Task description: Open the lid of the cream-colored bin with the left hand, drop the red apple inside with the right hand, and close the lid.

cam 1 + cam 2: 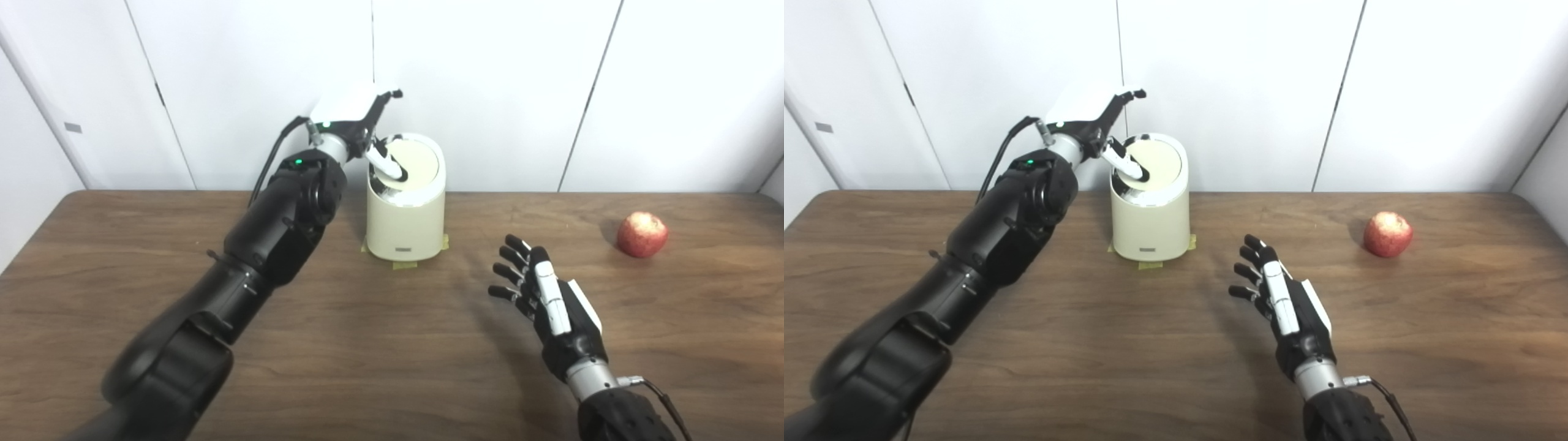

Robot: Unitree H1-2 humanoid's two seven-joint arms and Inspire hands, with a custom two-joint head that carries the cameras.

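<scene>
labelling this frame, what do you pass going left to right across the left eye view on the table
left hand at the bin's top → cream-colored bin → right hand, open above the table → red apple

Cream bin (406, 214), red apple (641, 234), brown wood-grain table (392, 361).

The worktop (392, 367) is a dark wood-grain surface set against a white wall. A cream bin (405, 211) stands upright toward the rear centre, with yellowish tape (404, 264) at its base. A red apple (641, 234) rests at the right, well apart from the bin.
</scene>
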